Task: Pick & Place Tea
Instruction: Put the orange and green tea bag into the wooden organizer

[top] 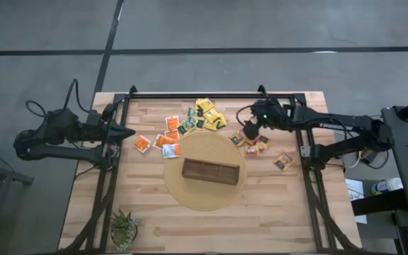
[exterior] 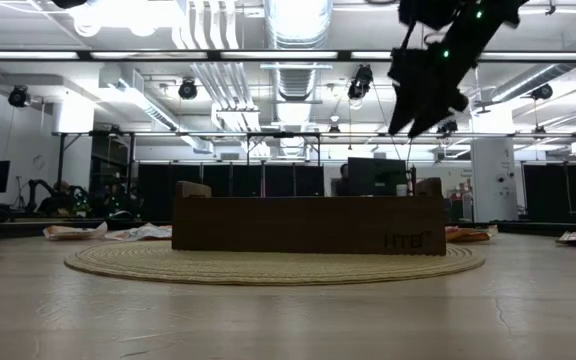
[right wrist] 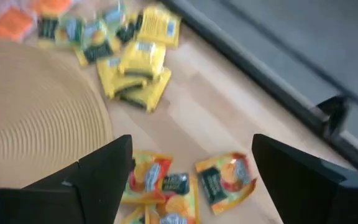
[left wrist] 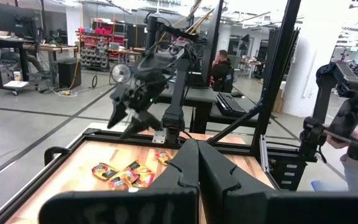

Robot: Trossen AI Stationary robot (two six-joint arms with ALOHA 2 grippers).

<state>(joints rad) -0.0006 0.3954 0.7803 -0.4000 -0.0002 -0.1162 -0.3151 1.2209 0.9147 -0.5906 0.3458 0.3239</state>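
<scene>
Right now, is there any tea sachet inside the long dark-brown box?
No, the long dark-brown box on the round woven mat shows only bare compartments.

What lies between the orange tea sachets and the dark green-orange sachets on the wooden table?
In the high view, the round woven straw mat lies between the orange sachets and the dark green-orange sachets.

Grey concrete floor (top: 261, 25), ceiling ducts (exterior: 298, 30), a distant desk (left wrist: 8, 43).
</scene>
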